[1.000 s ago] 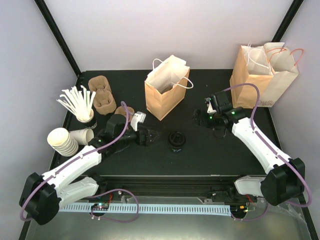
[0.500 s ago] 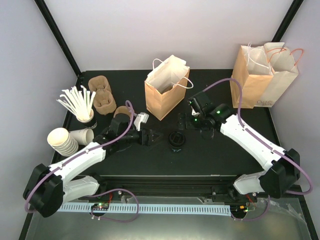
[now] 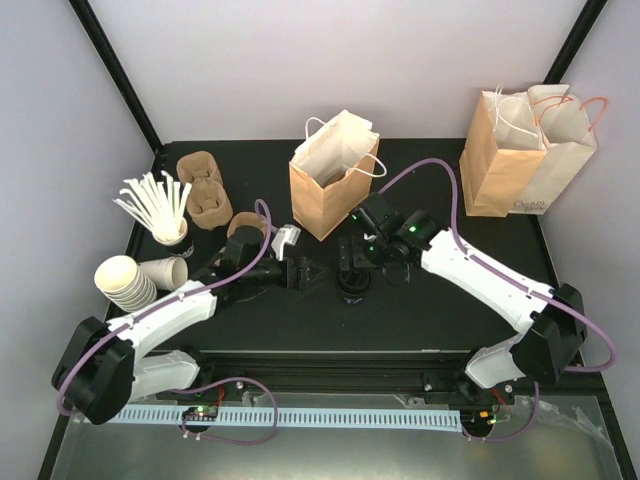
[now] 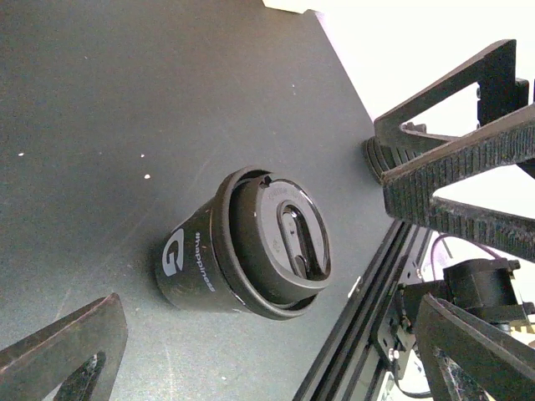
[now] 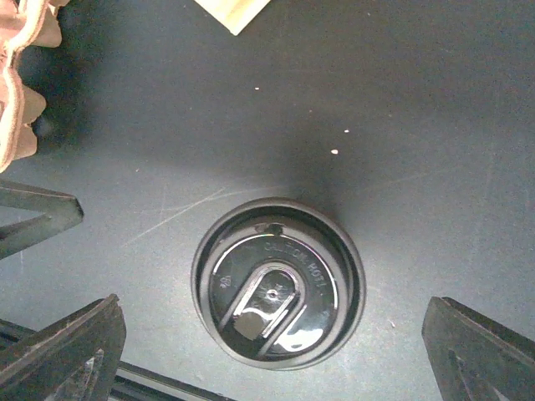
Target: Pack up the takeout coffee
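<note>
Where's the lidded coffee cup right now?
Top view: the takeout coffee stands mid-table, in front of the open paper bag, under the right gripper, left gripper alongside.

The takeout coffee [image 3: 352, 283] stands on the worktop [image 3: 420, 300] before the middle bag [image 3: 325, 195]. The left pincer [image 3: 310, 272] is just left, the right pincer [image 3: 347, 258] above.

Matte black counter [image 3: 420, 312], boxed in by plain pale lilac-white walls at the back [image 3: 330, 60], on the left [image 3: 50, 150] and on the right [image 3: 615, 210]. Meets two black slanting posts at the far corners, one left [image 3: 115, 75], one right [image 3: 572, 40]. Ends at the near edge in a black slotted rail [image 3: 330, 365], with a white toothed strip [image 3: 330, 415] just below and dull grey sheet metal [image 3: 330, 455] under that. Lit softly and evenly, with only faint shadows. Seen close, shows fine pale scratches [image 5: 192, 205] and a few white specks [image 5: 334, 152].
</note>
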You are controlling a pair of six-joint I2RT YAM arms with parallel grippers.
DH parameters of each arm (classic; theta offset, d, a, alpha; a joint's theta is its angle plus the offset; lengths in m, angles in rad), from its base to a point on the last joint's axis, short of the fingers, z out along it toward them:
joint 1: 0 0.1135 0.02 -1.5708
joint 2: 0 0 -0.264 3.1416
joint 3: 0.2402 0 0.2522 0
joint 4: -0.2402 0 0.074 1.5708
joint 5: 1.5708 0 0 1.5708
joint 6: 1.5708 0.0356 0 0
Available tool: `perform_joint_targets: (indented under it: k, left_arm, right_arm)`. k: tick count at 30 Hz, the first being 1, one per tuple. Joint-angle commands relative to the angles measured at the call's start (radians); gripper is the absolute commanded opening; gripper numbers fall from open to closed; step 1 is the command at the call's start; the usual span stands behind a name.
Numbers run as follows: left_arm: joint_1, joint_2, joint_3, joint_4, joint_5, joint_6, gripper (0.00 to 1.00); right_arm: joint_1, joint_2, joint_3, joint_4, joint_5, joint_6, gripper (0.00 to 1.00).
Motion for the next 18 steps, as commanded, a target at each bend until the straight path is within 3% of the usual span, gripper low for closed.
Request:
perform_joint_targets:
  k: [1, 18]
  left_arm:
    - [0.002, 0.017, -0.003, 0.051, 0.034, -0.017, 0.96]
    - [0.002, 0.118, -0.007, 0.152, 0.100, -0.062, 0.86]
  right_arm:
    - [0.036, 0.032, 0.057, -0.021, 0.048, 0.035, 1.00]
    - [0.055, 0.079, 0.111, -0.064, 0.086, 0.051, 1.00]
